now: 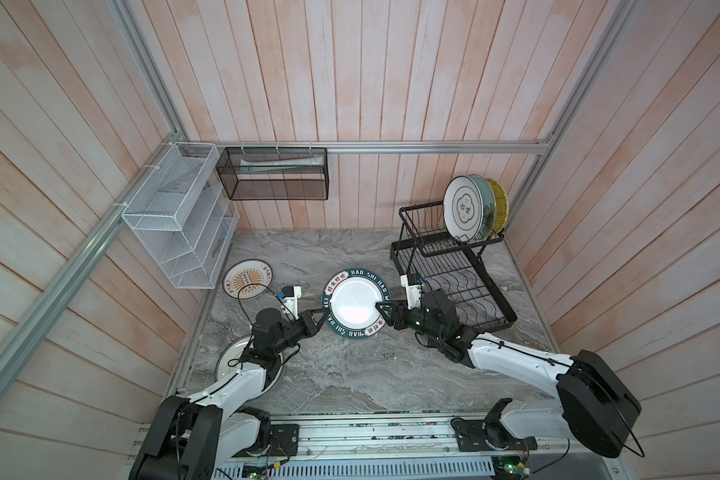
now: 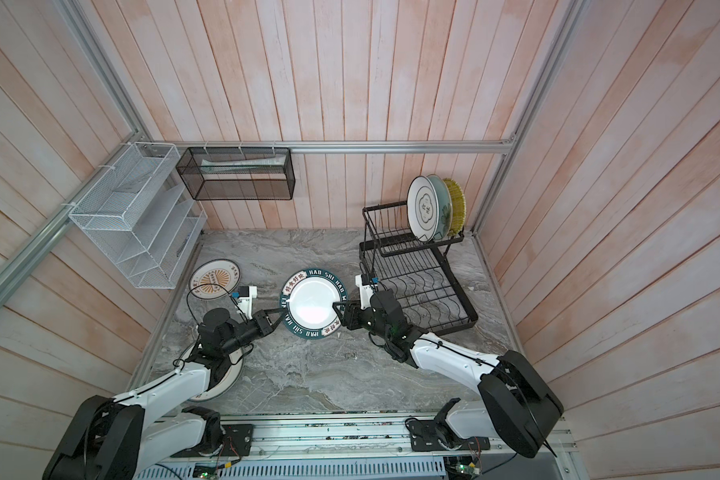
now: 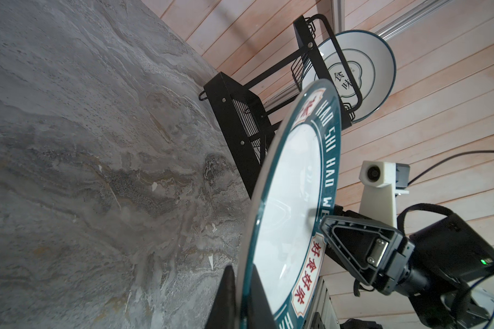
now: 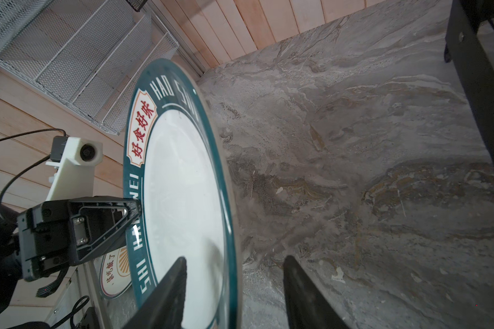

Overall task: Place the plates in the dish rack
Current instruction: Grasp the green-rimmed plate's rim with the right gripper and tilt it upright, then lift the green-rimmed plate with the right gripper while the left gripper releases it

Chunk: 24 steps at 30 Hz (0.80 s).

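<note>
A white plate with a dark lettered rim (image 1: 356, 305) (image 2: 312, 303) is held roughly level above the marble counter, between both arms. My left gripper (image 1: 324, 311) (image 3: 241, 270) is shut on its left rim. My right gripper (image 1: 378, 306) (image 4: 234, 260) is open and straddles the right rim, with a gap on each side of it. The black dish rack (image 1: 441, 248) stands at the back right. In its upper basket stand a white ringed plate (image 1: 466, 208), a teal plate (image 1: 488, 208) and a yellow plate (image 1: 500, 203). An orange-sunburst plate (image 1: 248, 279) lies at the left.
Another plate (image 1: 229, 357) lies largely hidden under my left arm. A white mesh shelf (image 1: 175, 232) hangs on the left wall and a black mesh box basket (image 1: 273, 174) on the back wall. The rack's lower wavy tray (image 1: 466, 286) is just behind my right wrist.
</note>
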Motion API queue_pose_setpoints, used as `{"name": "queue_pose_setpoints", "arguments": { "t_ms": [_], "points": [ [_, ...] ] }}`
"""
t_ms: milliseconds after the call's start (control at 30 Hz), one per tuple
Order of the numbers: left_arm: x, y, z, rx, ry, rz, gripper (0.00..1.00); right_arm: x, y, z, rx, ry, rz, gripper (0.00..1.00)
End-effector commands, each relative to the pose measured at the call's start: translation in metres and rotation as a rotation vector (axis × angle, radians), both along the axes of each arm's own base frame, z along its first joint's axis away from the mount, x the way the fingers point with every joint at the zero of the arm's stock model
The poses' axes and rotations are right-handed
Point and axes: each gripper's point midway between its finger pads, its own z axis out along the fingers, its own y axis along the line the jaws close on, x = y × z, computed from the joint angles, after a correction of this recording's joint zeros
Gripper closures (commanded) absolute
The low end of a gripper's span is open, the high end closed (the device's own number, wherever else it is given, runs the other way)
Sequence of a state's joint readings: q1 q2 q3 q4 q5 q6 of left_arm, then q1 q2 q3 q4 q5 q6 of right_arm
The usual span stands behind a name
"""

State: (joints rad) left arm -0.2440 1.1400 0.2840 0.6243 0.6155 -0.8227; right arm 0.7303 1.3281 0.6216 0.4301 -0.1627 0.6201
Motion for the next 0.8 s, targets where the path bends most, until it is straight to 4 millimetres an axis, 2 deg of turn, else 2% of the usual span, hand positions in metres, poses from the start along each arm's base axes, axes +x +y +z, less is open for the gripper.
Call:
{"name": "queue_pose_setpoints", "arguments": {
  "t_ms": [0,133,767],
  "points": [
    [-0.0041,-0.0082,0.0225,-0.014,-0.109,-0.049,1.0,0.0034,0.01,0.0212,0.048,-0.049,0.039,0.47],
    [-0.0054,-0.0113,0.0238,-0.014,-0.118,-0.065,1.0,0.0019,0.013,0.0249,0.064,-0.055,0.057,0.5],
    [-0.0028,-0.0167,0.0195,-0.004,-0.096,-0.087,1.0,-0.003,0.0172,0.029,0.085,-0.068,0.096,0.88]
  ]
}}
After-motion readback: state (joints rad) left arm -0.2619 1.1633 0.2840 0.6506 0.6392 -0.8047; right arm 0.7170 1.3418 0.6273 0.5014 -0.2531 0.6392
